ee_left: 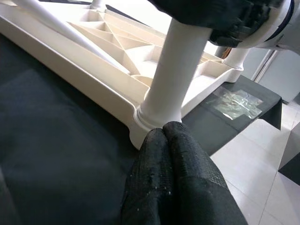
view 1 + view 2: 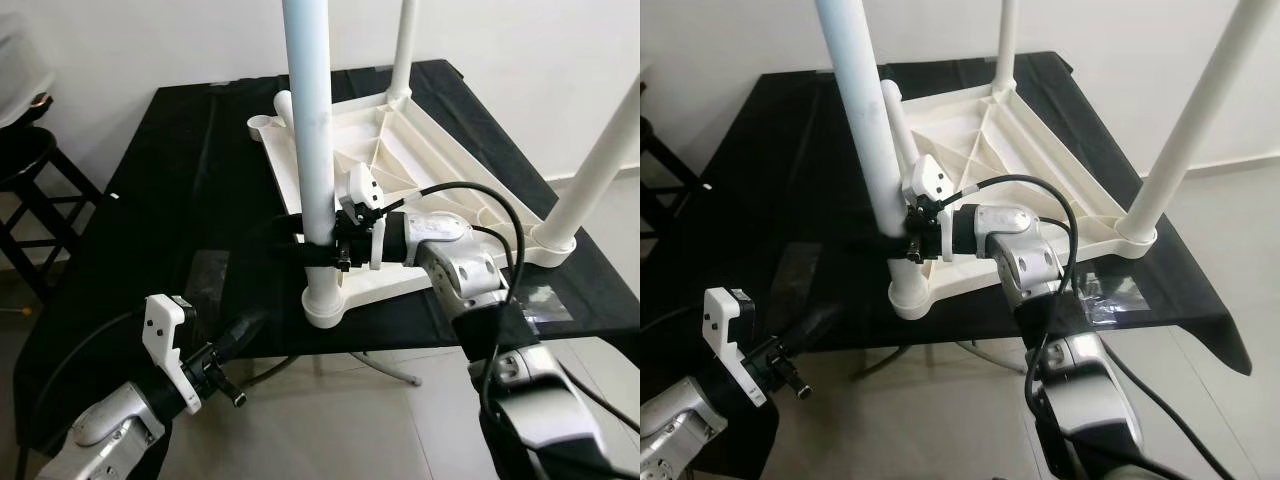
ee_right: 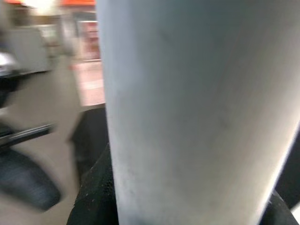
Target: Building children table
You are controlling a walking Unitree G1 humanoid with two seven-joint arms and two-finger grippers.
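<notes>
A white plastic children's table top [image 2: 400, 160] lies upside down on a black-covered table [image 2: 180, 200]. Three white legs stand up from its corners. My right gripper [image 2: 312, 243] is shut on the near leg [image 2: 312, 130], low down just above its socket [image 2: 326, 303]; the leg [image 3: 197, 117] is close before the right wrist camera. My left gripper [image 1: 164, 136] is shut with nothing in it, its fingertips just short of that leg's base [image 1: 154, 117], near the table's front edge [image 2: 240, 335]. A fourth corner socket [image 2: 265, 125] at the far left has a loose white leg lying beside it.
A dark wooden stool [image 2: 30, 190] stands at the left beside the table. A clear plastic bag [image 2: 540, 300] lies on the cloth at the near right corner. A metal table foot [image 2: 390, 368] shows on the pale tiled floor below.
</notes>
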